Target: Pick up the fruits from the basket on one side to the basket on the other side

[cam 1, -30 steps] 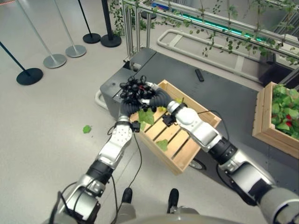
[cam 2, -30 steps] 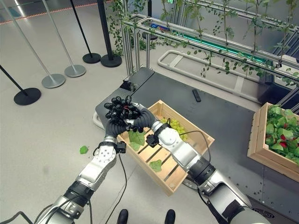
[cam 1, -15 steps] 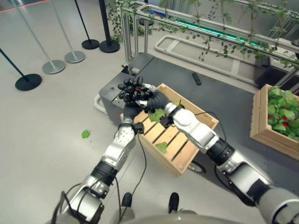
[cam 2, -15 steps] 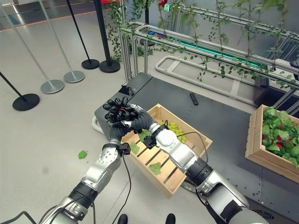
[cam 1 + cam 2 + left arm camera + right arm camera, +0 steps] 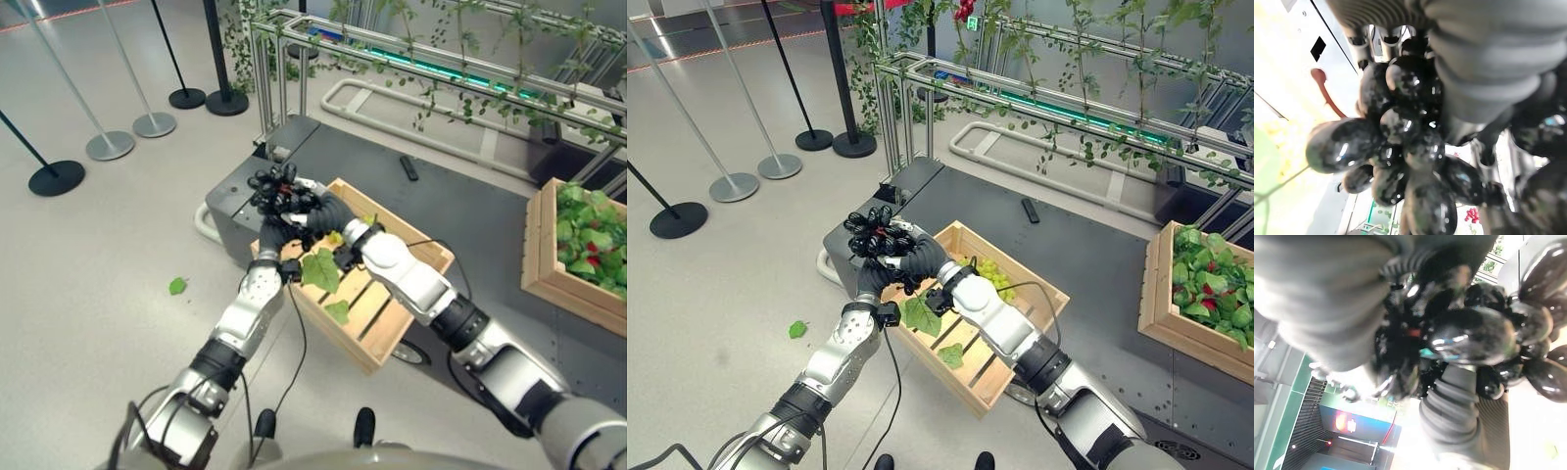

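Observation:
A bunch of black grapes [image 5: 277, 187] hangs above the left corner of a slatted wooden crate [image 5: 425, 251]. My left hand [image 5: 271, 231] holds it from below, fingers curled round the bunch. From the crate side my right hand [image 5: 324, 210] closes on the same bunch. The wrist views give the glossy grapes [image 5: 1396, 147] very close, pressed against dark ribbed covers. A large green leaf [image 5: 320, 269] dangles under the hands. Green grapes [image 5: 989, 272] lie in the crate's far end, and a smaller leaf [image 5: 338, 311] rests on its slats.
The crate sits on a dark grey platform [image 5: 240, 181] with a black remote [image 5: 409, 168] on it. A second wooden crate [image 5: 538, 250] of leaves and red fruit stands at the right. Stanchion posts [image 5: 109, 145] stand left, a vine-covered metal frame [image 5: 392, 54] behind. A leaf [image 5: 177, 286] lies on the floor.
The view has shifted a little. Both hands stay on the black grapes at the crate's corner, and the large leaf now hangs lower beneath them.

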